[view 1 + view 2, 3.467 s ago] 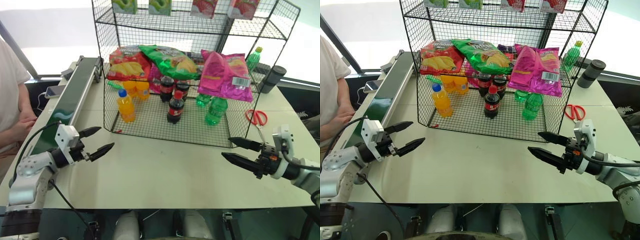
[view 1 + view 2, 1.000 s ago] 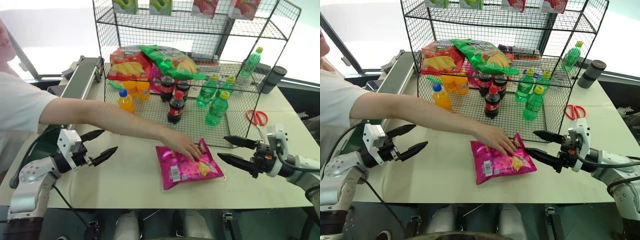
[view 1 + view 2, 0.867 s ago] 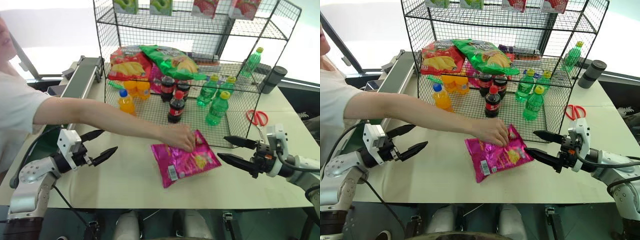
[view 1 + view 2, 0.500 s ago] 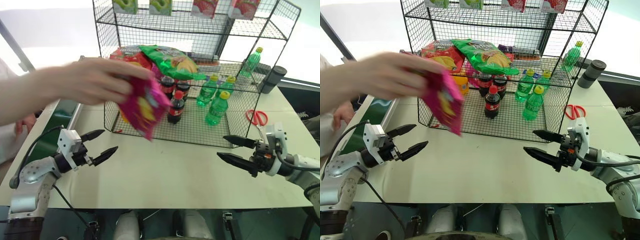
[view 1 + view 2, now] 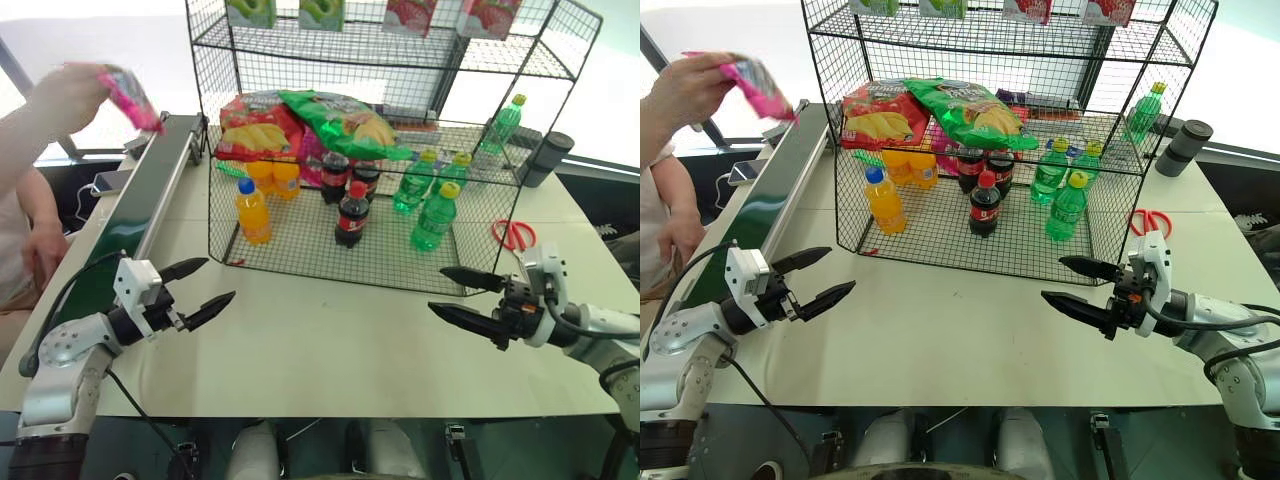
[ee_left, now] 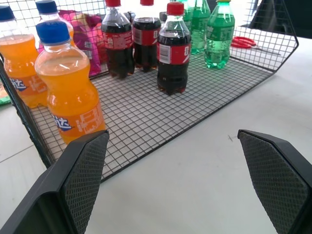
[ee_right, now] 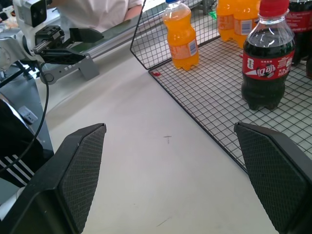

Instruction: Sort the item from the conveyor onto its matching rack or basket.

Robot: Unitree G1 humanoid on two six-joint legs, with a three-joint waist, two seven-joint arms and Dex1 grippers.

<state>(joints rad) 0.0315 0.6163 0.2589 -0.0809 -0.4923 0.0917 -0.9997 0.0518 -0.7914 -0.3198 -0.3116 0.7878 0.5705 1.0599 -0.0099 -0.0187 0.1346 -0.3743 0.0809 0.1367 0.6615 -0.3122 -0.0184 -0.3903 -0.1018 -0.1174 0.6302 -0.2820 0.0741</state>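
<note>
Since the earlier frame, a person's hand (image 5: 70, 95) has carried the pink snack bag (image 5: 128, 98) to the upper left, above the conveyor (image 5: 150, 205), presumably to feed it. Left gripper (image 5: 196, 285) and right gripper (image 5: 462, 296) wait spread and empty over the counter (image 5: 330, 350).

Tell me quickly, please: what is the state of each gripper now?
Left gripper: open, holding nothing, above the table.
Right gripper: open, holding nothing, above the table.
</note>
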